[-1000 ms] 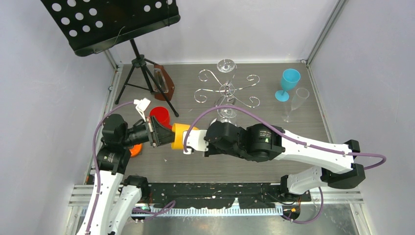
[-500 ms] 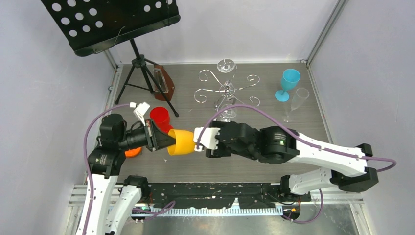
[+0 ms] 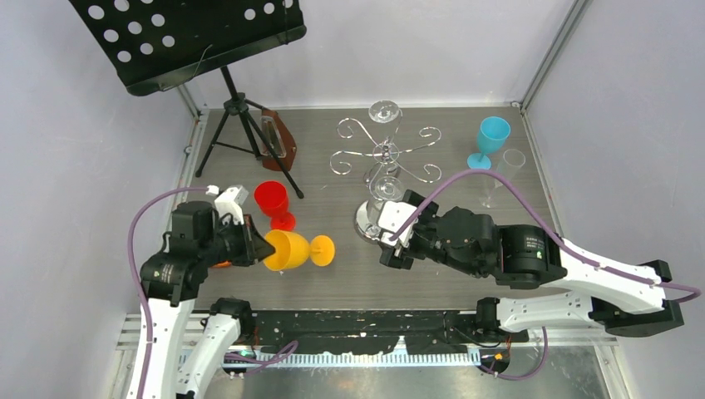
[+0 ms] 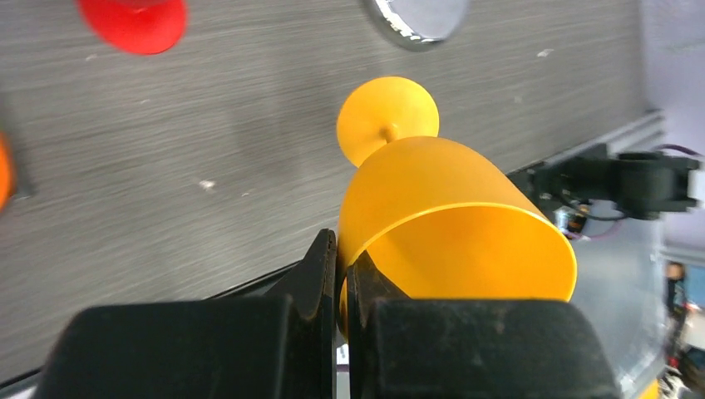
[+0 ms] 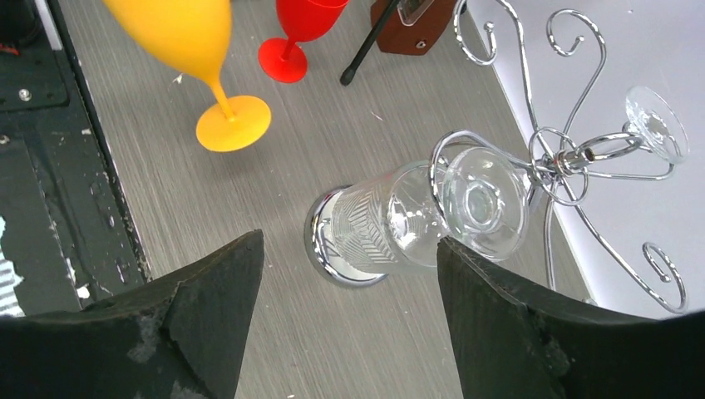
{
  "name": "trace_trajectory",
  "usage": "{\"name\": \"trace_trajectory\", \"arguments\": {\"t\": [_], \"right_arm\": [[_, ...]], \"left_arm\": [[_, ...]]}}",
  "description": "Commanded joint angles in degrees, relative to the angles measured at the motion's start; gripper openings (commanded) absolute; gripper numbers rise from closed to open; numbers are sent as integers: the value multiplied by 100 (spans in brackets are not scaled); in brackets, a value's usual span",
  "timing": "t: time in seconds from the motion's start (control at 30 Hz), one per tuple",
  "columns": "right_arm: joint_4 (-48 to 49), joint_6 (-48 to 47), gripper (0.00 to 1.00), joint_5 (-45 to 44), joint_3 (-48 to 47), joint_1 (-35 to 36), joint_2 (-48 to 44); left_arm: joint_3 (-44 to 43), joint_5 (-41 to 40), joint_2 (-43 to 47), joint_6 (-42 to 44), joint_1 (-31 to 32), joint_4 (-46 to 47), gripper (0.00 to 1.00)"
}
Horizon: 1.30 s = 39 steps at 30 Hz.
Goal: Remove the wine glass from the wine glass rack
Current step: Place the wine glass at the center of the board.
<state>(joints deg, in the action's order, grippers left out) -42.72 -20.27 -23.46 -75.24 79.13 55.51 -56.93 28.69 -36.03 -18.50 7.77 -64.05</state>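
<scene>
Currently, left fingers (image 4: 320, 278) pinch the tilted yellow goblet (image 4: 449, 199).

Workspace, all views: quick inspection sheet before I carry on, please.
Surface: grey wood-grain table, few pale specks.
Job's things: wine glass rack upright; near wine glass and far wine glass hang inverted on it.
Clutter: red goblet, blue goblet, clear flute standing; brown holder.
Grippers: left gripper shut on yellow goblet rim; right gripper open, facing near wine glass.
Cables: purple left cable and right cable loop above arms.
Surroundings: black music stand back left; pale walls.
</scene>
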Motion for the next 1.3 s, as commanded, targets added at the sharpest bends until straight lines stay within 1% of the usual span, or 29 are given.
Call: {"name": "trace_trajectory", "arguments": {"t": [0.0, 0.23, 0.37, 0.47, 0.63, 0.9, 1.17, 1.2, 1.27], "right_arm": [[453, 469, 83, -306, 53, 6, -44], [419, 1190, 83, -518, 182, -10, 5], [411, 1632, 83, -286, 347, -61, -12], [410, 1900, 83, -136, 490, -60, 9], [539, 2026, 83, -57, 766, -65, -89], [825, 2290, 83, 12, 1337, -65, -391], [849, 2359, 83, -8, 1652, -65, -641], [851, 2360, 83, -13, 1666, -69, -645], [853, 2357, 83, -55, 1692, -73, -640]], "left_arm": [[-171, -1260, -136, 423, 14, -432, 0], [2, -2522, -400, 393, 14, -276, 0], [-184, -2803, -652, 398, 14, -231, 0], [-363, -3206, -909, 439, 14, -269, 0], [-452, -3426, -1349, 409, 14, -136, 0], [-442, -3444, -2136, 380, 14, 169, 0], [-454, -3552, -2570, 401, 14, 303, 0], [-463, -3546, -2612, 407, 14, 305, 1], [-476, -3550, -2686, 422, 14, 307, 14]]}}
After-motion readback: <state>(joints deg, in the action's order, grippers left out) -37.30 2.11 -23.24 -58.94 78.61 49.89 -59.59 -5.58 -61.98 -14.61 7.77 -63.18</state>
